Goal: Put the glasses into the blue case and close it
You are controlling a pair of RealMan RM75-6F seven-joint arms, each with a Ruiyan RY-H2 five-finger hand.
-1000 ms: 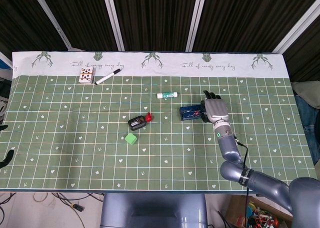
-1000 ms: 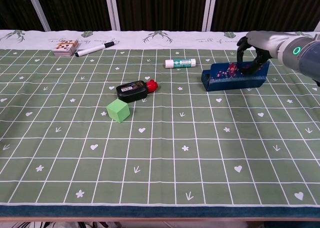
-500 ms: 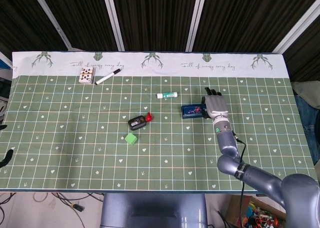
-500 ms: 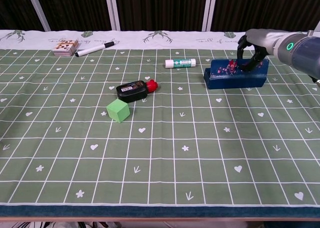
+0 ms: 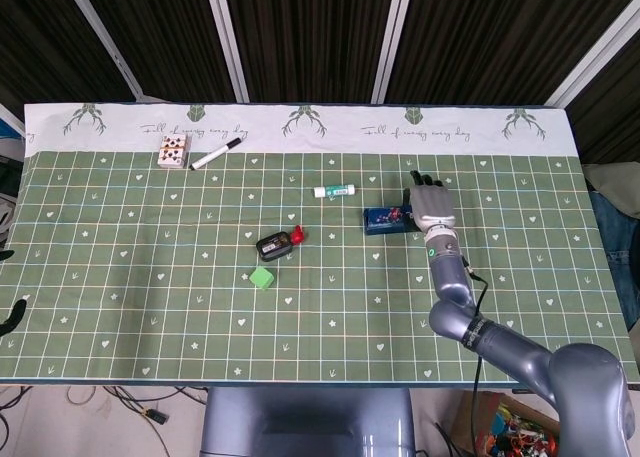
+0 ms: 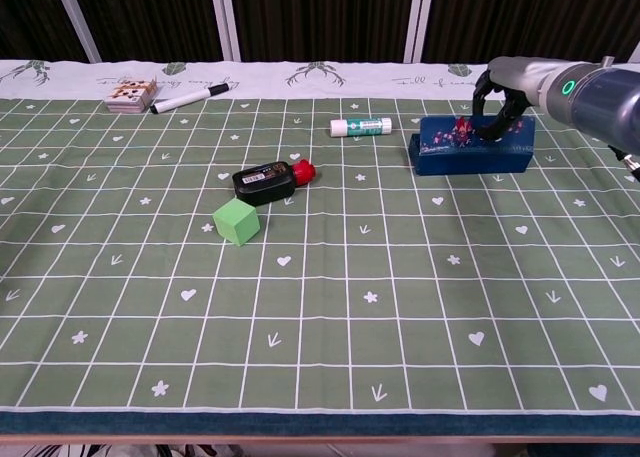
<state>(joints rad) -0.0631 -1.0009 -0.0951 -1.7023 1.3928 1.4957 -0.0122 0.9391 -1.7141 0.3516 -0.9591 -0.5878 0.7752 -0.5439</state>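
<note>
The blue case lies to the right of the table's middle, and in the chest view the blue case looks closed, with a red and white pattern on its lid. My right hand is on the case's right end. In the chest view the right hand curls its fingers down over the lid's top edge and presses on it. No glasses show in either view. My left hand's fingers appear at the left edge of the head view.
A white glue stick lies just left of the case. Further left are a black bottle with a red cap, a green cube, a black marker and a deck of cards.
The case and my right hand have shifted slightly toward the far side.
</note>
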